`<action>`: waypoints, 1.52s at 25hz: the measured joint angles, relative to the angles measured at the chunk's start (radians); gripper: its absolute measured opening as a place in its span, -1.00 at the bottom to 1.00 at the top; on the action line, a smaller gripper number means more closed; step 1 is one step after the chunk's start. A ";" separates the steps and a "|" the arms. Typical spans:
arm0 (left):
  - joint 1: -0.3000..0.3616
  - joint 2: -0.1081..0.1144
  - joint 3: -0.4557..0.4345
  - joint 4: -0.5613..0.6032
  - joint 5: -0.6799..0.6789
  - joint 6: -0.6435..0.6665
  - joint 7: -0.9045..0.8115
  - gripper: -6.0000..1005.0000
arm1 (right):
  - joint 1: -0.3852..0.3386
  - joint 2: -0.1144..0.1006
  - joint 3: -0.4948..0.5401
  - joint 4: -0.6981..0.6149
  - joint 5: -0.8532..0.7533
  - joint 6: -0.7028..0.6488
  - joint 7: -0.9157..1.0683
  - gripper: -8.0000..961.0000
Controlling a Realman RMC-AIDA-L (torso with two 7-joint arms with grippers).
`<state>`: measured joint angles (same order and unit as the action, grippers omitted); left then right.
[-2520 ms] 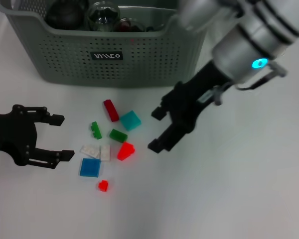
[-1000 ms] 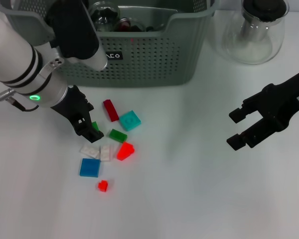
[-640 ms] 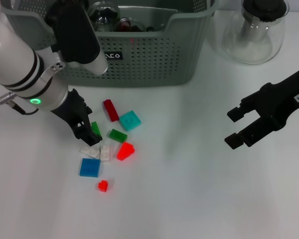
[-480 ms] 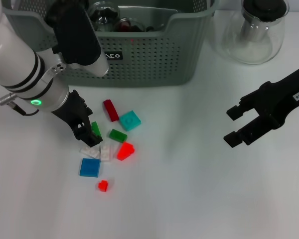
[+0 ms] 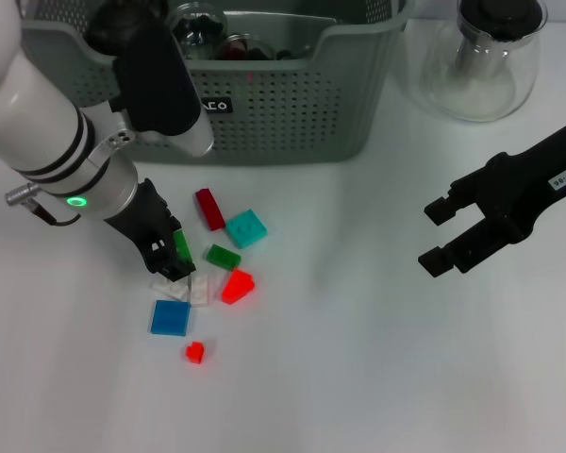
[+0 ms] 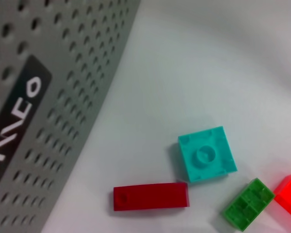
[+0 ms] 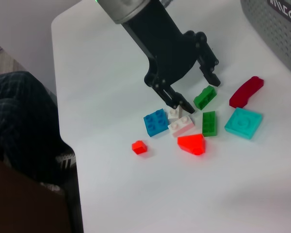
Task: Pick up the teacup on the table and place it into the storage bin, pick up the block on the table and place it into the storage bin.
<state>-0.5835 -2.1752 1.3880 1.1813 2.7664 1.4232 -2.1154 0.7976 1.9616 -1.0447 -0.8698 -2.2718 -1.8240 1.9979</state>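
My left gripper (image 5: pixel 174 253) is down on the table among the loose blocks, open. In the right wrist view its fingers (image 7: pixel 211 73) straddle a small green block (image 7: pixel 204 96), also seen as green block (image 5: pixel 181 245). I cannot tell whether they touch it. The grey-green storage bin (image 5: pixel 283 104) stands at the back with clear glass and dark items inside; which of them is the teacup I cannot tell. My right gripper (image 5: pixel 436 236) hovers open and empty over bare table at the right.
Around the left gripper lie a dark red block (image 5: pixel 209 209), a teal one (image 5: pixel 247 227), another green one (image 5: pixel 224 256), an orange-red one (image 5: pixel 237 286), white ones (image 5: pixel 184 286), a blue one (image 5: pixel 170 317) and a tiny red one (image 5: pixel 194 353). A glass teapot (image 5: pixel 479 57) stands back right.
The right arm has pulled away from the blocks to the right. The left arm has come in from the left and lowered its fingers around the small green block.
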 joint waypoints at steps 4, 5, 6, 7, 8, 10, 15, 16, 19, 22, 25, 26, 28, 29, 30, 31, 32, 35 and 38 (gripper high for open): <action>-0.001 0.000 0.009 -0.005 -0.006 -0.008 0.000 0.28 | 0.000 0.000 0.000 0.000 0.000 0.008 -0.002 0.93; -0.001 0.000 0.009 -0.005 -0.007 -0.009 0.000 0.25 | 0.000 0.000 0.000 0.000 0.000 0.009 -0.002 0.93; -0.002 0.000 0.009 -0.005 -0.007 -0.010 0.000 0.21 | 0.000 0.000 0.000 0.000 -0.001 0.009 -0.002 0.93; -0.002 0.000 0.010 -0.005 -0.007 -0.011 -0.001 0.19 | 0.000 0.000 0.000 0.000 -0.001 0.010 -0.002 0.93; -0.003 0.000 0.011 -0.005 -0.008 -0.013 -0.001 0.18 | 0.000 -0.001 0.000 0.000 -0.001 0.012 -0.003 0.93; -0.003 0.000 0.012 -0.005 -0.008 -0.016 -0.004 0.14 | 0.001 -0.001 0.000 0.000 -0.001 0.012 -0.003 0.93; -0.004 0.000 0.013 -0.003 -0.005 -0.014 -0.016 0.05 | 0.000 -0.001 0.000 0.000 -0.002 0.013 -0.004 0.93; -0.003 0.000 0.012 0.000 -0.004 -0.012 -0.016 0.03 | -0.001 -0.001 0.000 0.000 -0.002 0.013 -0.004 0.93; 0.008 0.000 -0.001 0.032 -0.010 0.001 -0.020 -0.06 | -0.003 -0.001 0.005 0.000 -0.002 0.013 -0.004 0.93; 0.037 0.000 -0.044 0.124 -0.045 0.053 -0.025 -0.18 | -0.004 -0.002 0.008 0.000 -0.002 0.008 -0.002 0.93; 0.065 0.000 -0.143 0.257 -0.137 0.155 -0.028 -0.16 | -0.003 -0.004 0.009 -0.001 -0.002 0.002 0.003 0.93; 0.069 0.001 -0.185 0.296 -0.178 0.194 -0.034 -0.15 | -0.003 -0.005 0.009 -0.002 -0.002 0.001 0.004 0.93; 0.066 0.005 -0.273 0.381 -0.265 0.262 -0.057 -0.14 | -0.001 -0.006 0.009 -0.004 -0.002 -0.002 0.006 0.93; 0.062 0.007 -0.307 0.418 -0.298 0.283 -0.069 -0.13 | 0.000 -0.007 0.010 -0.004 -0.002 -0.002 0.008 0.93; 0.053 0.009 -0.345 0.462 -0.341 0.304 -0.087 -0.12 | 0.001 -0.007 0.009 -0.004 -0.002 -0.003 0.009 0.93; 0.037 0.011 -0.391 0.512 -0.383 0.320 -0.114 -0.12 | 0.002 -0.008 0.009 -0.004 -0.001 -0.004 0.011 0.93; 0.024 0.012 -0.419 0.543 -0.411 0.327 -0.134 -0.11 | 0.003 -0.008 0.009 -0.004 -0.001 -0.004 0.013 0.93; -0.049 0.027 -0.473 0.576 -0.418 0.290 -0.189 -0.09 | 0.005 -0.009 0.009 -0.008 -0.001 -0.004 0.017 0.93; -0.169 0.062 -0.459 0.427 -0.289 0.133 -0.246 -0.07 | 0.010 -0.009 0.009 -0.007 -0.001 -0.002 0.016 0.93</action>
<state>-0.7527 -2.1128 0.9286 1.6085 2.4772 1.5560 -2.3610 0.8072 1.9527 -1.0354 -0.8763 -2.2732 -1.8262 2.0144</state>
